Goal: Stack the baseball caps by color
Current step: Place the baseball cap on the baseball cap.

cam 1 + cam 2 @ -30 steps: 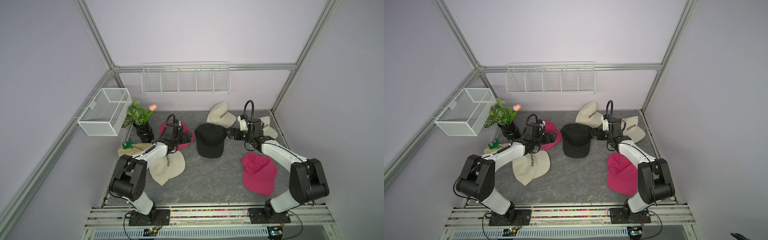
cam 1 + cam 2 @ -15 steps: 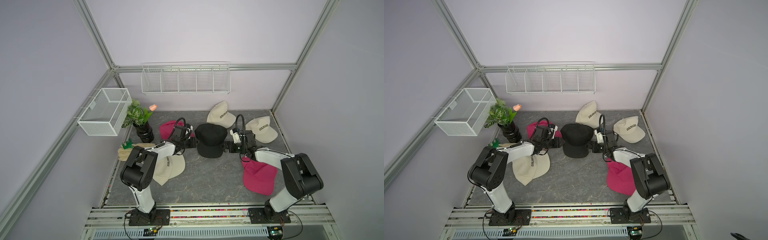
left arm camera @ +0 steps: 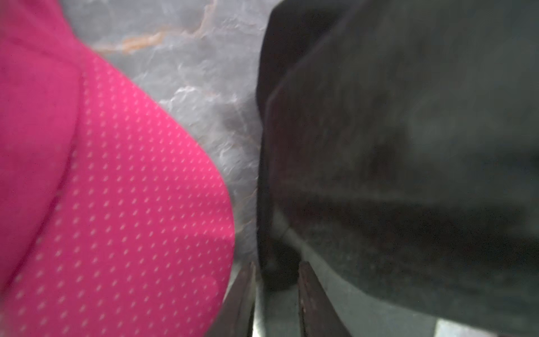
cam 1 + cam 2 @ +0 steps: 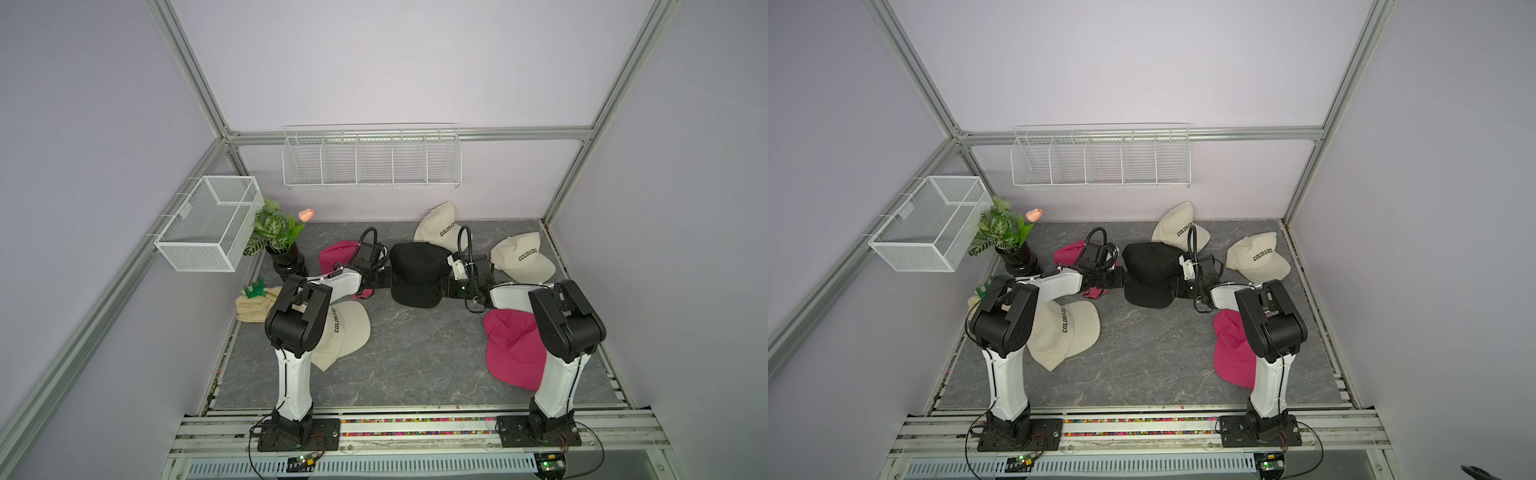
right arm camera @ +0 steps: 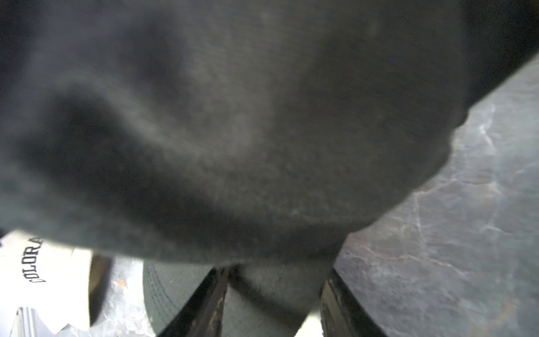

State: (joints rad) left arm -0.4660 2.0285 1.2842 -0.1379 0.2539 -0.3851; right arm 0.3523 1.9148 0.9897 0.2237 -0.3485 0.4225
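Left wrist view has the left pincer narrowed on the rim of the pile of plain black fabric baseball caps, which lies midway on the grey marbled counter. The right pincer clasps a thicker fold opposite. Step in hand, I judge: gripping the black pile together. Next calls for a level, matched lift.

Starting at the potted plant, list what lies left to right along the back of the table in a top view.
potted plant → pink cap → black cap → cream cap by the right edge. The cream cap against the back wall overlaps the black one sideways, so it is left out.
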